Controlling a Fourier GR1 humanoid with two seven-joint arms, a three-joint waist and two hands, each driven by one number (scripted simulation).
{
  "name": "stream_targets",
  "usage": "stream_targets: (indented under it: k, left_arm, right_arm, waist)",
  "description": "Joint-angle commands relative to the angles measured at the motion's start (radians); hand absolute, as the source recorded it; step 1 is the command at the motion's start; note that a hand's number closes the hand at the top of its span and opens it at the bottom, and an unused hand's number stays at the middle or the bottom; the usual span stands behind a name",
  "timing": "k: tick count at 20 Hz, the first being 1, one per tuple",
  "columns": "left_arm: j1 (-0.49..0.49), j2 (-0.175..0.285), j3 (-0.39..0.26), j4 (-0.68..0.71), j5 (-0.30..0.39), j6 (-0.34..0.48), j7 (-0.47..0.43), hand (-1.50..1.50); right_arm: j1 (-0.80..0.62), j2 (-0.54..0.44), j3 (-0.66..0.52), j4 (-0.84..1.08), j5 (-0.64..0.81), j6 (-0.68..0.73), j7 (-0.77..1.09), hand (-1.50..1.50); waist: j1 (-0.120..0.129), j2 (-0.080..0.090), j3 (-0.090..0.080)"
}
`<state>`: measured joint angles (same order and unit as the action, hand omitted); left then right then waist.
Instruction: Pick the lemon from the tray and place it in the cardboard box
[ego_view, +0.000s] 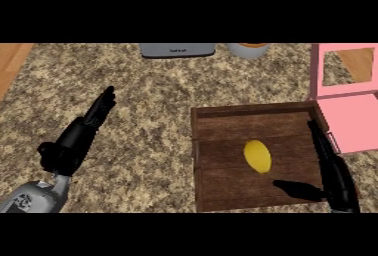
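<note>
Right hand (334, 176) over tray (221, 190), fingers (319, 141) straight, released, thumb near lemon (257, 156); left hand (78, 137) released.

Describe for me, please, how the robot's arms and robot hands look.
The left robot hand is black, with long slender fingers and a bulkier base. The left forearm is a rounded grey shell with small dark markings, too small to read. The right robot hand is the same black, with a shorter thumb; its forearm does not show.
</note>
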<state>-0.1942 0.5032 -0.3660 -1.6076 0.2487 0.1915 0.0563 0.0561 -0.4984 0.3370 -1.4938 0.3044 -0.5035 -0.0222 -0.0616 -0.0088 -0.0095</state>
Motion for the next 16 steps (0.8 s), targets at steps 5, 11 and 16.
stream_targets:
  k: [5,11,16]
  left_arm:
    - [-0.004,-0.032,-0.031,0.011,-0.015,-0.012,0.013,0.00]
    - [0.031,-0.068,-0.057,0.051,-0.044,-0.010,-0.052,0.00]
    - [-0.043,-0.085,-0.044,0.085,-0.043,-0.055,-0.044,0.00]
  right_arm:
    - [0.185,-0.173,0.095,-0.283,0.464,-0.087,0.300,-1.50]
    - [0.191,-0.218,0.153,-0.661,0.520,0.270,0.658,-1.50]
    - [0.184,-0.190,0.214,-0.881,0.473,0.518,0.924,-1.50]
  waist:
    - [0.003,-0.005,0.002]
    - [0.027,0.000,-0.001]
    - [0.048,0.008,0.006]
